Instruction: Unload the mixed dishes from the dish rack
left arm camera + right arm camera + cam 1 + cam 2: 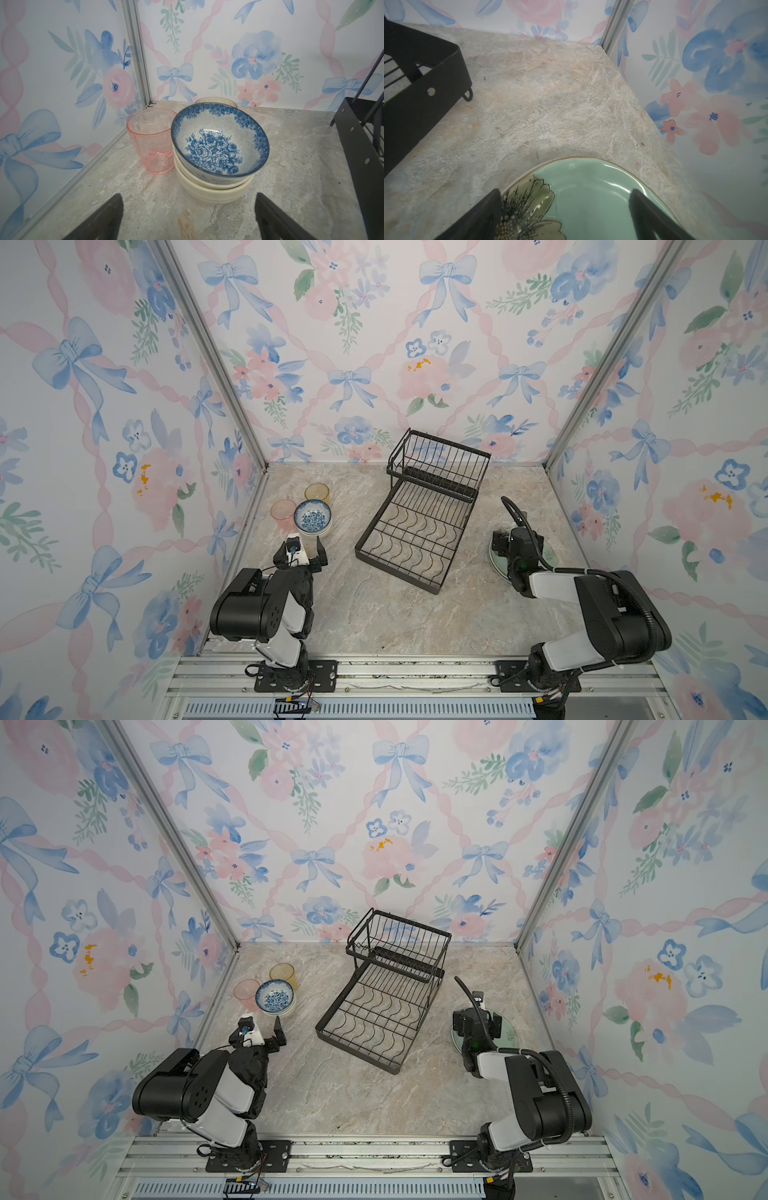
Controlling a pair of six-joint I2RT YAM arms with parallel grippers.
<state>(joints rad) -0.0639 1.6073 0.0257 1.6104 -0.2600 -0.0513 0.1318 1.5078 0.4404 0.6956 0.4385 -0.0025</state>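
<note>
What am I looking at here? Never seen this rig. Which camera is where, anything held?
Two robot arms at a marble table. Two pictures look down from overhead, nearly alike; the other two come from a camera on each wrist. The black wire dish rack stands mid-table with no dishes in it. Near the left gripper: a blue-and-white bowl stacked on cream bowls, a pink tumbler and a yellow tumbler. The right gripper hovers over a pale green plate. Both grippers are open; nothing is held.

Rack (432,485) between bowls (312,517) and, seemingly, plates (591,193).
</note>
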